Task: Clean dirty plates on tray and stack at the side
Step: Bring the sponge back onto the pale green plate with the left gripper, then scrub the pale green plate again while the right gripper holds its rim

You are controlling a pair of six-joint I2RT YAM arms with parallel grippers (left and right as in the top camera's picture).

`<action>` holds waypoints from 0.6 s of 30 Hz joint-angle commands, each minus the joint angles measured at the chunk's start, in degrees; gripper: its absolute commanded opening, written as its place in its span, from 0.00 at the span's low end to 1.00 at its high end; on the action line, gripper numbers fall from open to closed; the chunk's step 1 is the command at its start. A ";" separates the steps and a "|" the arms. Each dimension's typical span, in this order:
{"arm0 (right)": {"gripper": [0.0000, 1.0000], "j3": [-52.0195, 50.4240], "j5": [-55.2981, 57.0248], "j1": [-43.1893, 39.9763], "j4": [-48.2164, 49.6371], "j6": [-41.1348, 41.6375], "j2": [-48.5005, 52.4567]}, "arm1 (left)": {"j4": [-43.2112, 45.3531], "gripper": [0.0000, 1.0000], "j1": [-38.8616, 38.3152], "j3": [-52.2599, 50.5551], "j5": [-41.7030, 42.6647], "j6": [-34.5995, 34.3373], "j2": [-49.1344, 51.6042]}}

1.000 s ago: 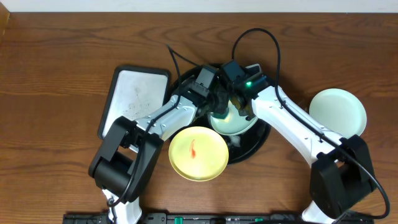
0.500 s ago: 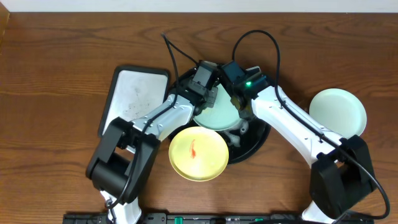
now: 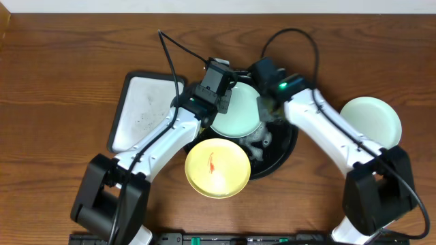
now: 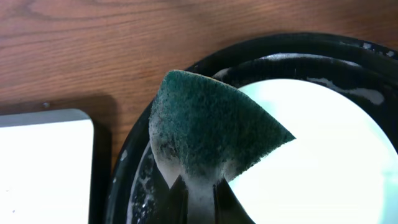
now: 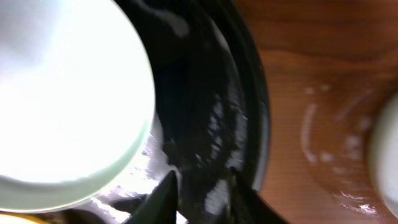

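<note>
Left claw [image 4: 198, 190] clamps a sponge [image 4: 208, 130] only its wrist view shows; right claw [image 5: 202, 196] parted

**Tally: what's on the tabletop**

Plates: 3 small round ones in total. 2 are pale mint-green, i.e. first mint-green plate [image 3: 238, 117] & second mint-green plate [image 3: 371, 121]. 1 is a pale yellow plate [image 3: 216, 167].

Red-orange smear [image 3: 212, 163]: 1.

Trays: 2, i.e. 1 large round glossy black tray [image 3: 281, 155] & 1 white rectangular dark-rimmed tray [image 3: 146, 105].

Dark green scouring sponge [image 4: 208, 134]: 1.

White robot arms: 2, w/ 1 tool each, i.e. left tool [image 4: 199, 199] & right tool [image 5: 202, 190].

Brown wooden tabletop [image 3: 61, 68]: 1.
</note>
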 commanded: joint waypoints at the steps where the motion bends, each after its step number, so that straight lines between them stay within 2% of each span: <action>1: 0.35 0.76 -14.43 -5.29 2.43 -0.31 0.70 | -1.79 0.08 0.42 -0.44 -0.85 -0.11 -2.73; 3: 0.38 0.63 -18.75 -7.61 3.93 -0.31 1.09 | -2.82 0.08 0.96 -0.44 0.07 -0.13 -3.48; 7: 0.40 -0.07 -23.91 -10.91 6.01 -0.31 3.37 | -4.83 0.08 3.26 -0.44 5.01 -1.42 -4.13; 11: 0.39 -0.26 -33.44 -11.85 7.76 -3.96 8.28 | -4.37 0.08 6.82 -0.44 14.27 -2.51 -4.11; 15: 0.29 -0.26 -36.72 -11.85 8.55 -4.74 12.81 | -4.20 0.08 8.85 -0.44 21.00 -2.45 -4.09; 18: 0.25 -0.26 -36.61 -11.85 8.61 -4.11 15.19 | -4.72 0.08 8.76 -0.48 21.27 -2.49 -4.09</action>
